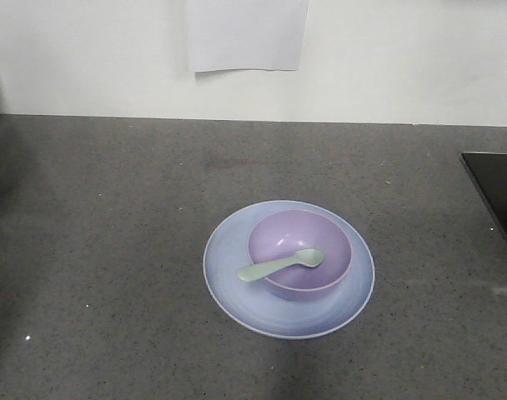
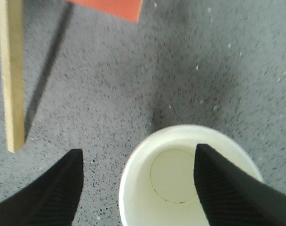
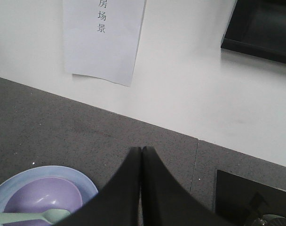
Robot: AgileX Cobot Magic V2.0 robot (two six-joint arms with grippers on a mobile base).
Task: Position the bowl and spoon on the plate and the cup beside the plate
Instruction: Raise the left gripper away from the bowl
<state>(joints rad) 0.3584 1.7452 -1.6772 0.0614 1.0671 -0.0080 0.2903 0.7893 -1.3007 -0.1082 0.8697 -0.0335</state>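
Spoon point(image 1: 280, 265) in bowl point(image 1: 299, 264) on plate point(image 1: 288, 269), frame center; left fingers point(image 2: 58, 188) spread above cup point(image 2: 171, 179); right fingers point(image 3: 133, 197) closed, empty.

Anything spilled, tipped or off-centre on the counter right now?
Nothing spilled or tipped. The bowl sits upright on the plate, toward its back right, the spoon across its rim. The cup stands upright and empty.

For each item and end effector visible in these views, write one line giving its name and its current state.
plate: flat on the counter, carrying the bowl.
bowl: upright on the plate, spoon inside.
spoon: scoop in the bowl, handle resting over the rim.
cup: upright, empty, fingers of the left end effector above its rim.
left end effector: open, above the cup.
right end effector: shut, holding nothing, above the counter.
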